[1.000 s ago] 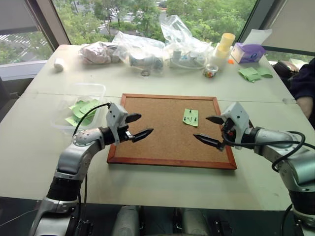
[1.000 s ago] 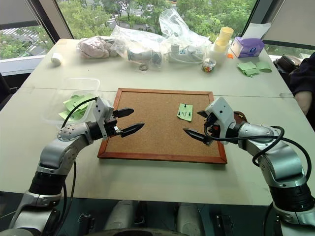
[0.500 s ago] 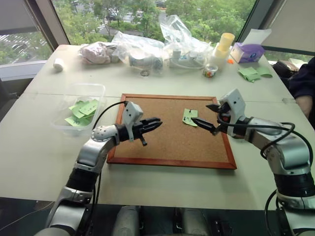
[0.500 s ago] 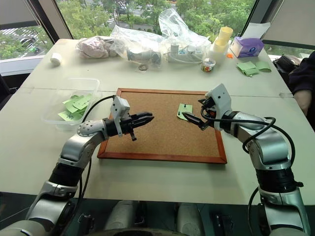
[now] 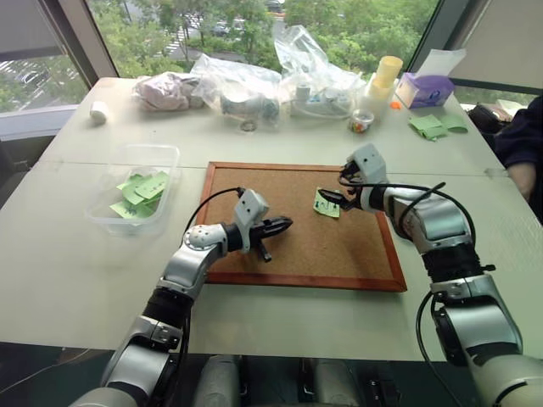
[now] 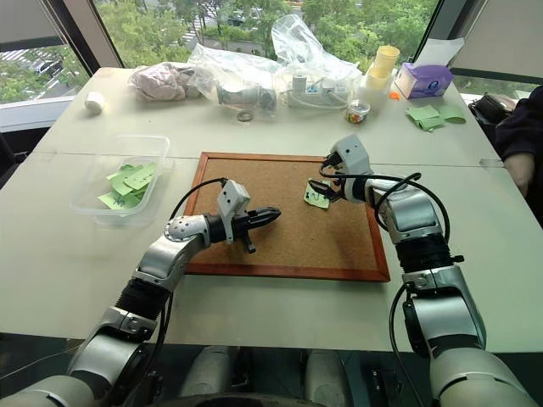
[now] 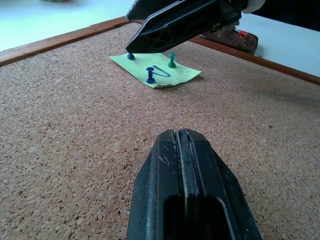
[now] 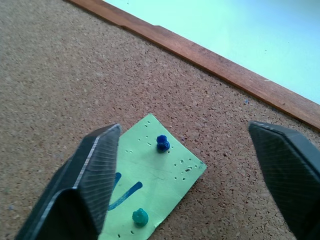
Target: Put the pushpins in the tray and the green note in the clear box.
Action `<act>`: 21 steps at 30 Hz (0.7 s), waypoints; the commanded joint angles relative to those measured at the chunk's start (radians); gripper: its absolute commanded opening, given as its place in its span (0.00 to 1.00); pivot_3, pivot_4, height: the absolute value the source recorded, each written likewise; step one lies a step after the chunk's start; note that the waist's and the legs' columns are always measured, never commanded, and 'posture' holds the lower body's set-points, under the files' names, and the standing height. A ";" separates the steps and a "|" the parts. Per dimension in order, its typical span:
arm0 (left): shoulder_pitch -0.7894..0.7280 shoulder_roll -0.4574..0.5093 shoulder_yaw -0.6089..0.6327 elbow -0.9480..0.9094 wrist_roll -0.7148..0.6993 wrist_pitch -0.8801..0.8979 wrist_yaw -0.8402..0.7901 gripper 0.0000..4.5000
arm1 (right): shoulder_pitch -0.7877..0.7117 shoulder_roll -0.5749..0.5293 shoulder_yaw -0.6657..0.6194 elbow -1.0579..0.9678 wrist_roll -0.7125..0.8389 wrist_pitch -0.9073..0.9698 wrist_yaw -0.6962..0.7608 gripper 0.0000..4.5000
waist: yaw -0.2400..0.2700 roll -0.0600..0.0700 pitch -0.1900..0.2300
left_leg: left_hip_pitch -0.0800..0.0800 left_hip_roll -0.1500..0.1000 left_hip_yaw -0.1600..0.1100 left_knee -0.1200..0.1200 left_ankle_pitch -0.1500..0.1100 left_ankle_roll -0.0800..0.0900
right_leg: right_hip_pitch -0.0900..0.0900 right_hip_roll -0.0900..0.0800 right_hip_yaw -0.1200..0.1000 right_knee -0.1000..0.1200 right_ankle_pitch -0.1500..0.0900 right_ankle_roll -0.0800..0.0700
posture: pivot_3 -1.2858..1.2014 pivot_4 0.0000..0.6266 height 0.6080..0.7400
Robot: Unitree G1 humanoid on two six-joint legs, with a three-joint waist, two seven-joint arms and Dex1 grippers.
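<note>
Green note point(image 5: 327, 203) pinned on corkboard point(image 5: 280, 254), centre-right of frame, w/ pushpins point(image 8: 162, 143) stuck in it: two blue, one green. Right gripper point(image 8: 190, 185) over the note, jaws apart, nothing held. Left gripper point(image 5: 282, 226) mid-frame over the cork, fingers point(image 7: 186, 165) pressed together, empty. Clear box point(image 5: 157, 153) at left holds green slips. Tray point(image 7: 227, 36) just past board's edge.

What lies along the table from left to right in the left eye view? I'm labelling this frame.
Clear box → left tool, shut, over the corkboard → green note → right tool at the note.
</note>
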 commanded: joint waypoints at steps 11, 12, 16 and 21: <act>0.015 -0.001 0.015 -0.009 0.012 -0.008 0.032 0.00 | -0.025 0.029 0.011 0.040 -0.062 -0.073 0.043 0.71 | -0.007 0.001 0.000 | 0.000 0.000 0.000 0.000 0.000 0.000 | 0.000 0.000 0.000 0.000 0.000 0.000 | 0.52 0.24 1.00; 0.015 -0.001 0.014 -0.008 0.013 -0.008 0.032 0.00 | -0.025 0.030 0.011 0.046 -0.065 -0.076 0.045 0.65 | -0.009 0.001 0.000 | 0.000 0.000 0.000 0.000 0.000 0.000 | 0.000 0.000 0.000 0.000 0.000 0.000 | 0.52 0.24 1.00; 0.016 -0.001 0.015 -0.010 0.013 0.001 0.032 0.00 | -0.020 0.033 0.007 0.050 -0.071 -0.079 0.050 0.29 | -0.013 0.001 0.000 | 0.000 0.000 0.000 0.000 0.000 -0.001 | 0.000 0.000 0.000 0.000 0.000 0.000 | 0.52 0.24 1.00; 0.021 0.008 0.005 -0.005 0.019 0.043 0.027 0.00 | -0.018 0.037 0.002 0.043 -0.079 -0.083 0.050 0.01 | -0.015 0.001 -0.001 | 0.001 0.000 0.000 0.000 0.000 -0.001 | 0.001 0.000 0.000 0.001 0.000 0.000 | 0.52 0.24 1.00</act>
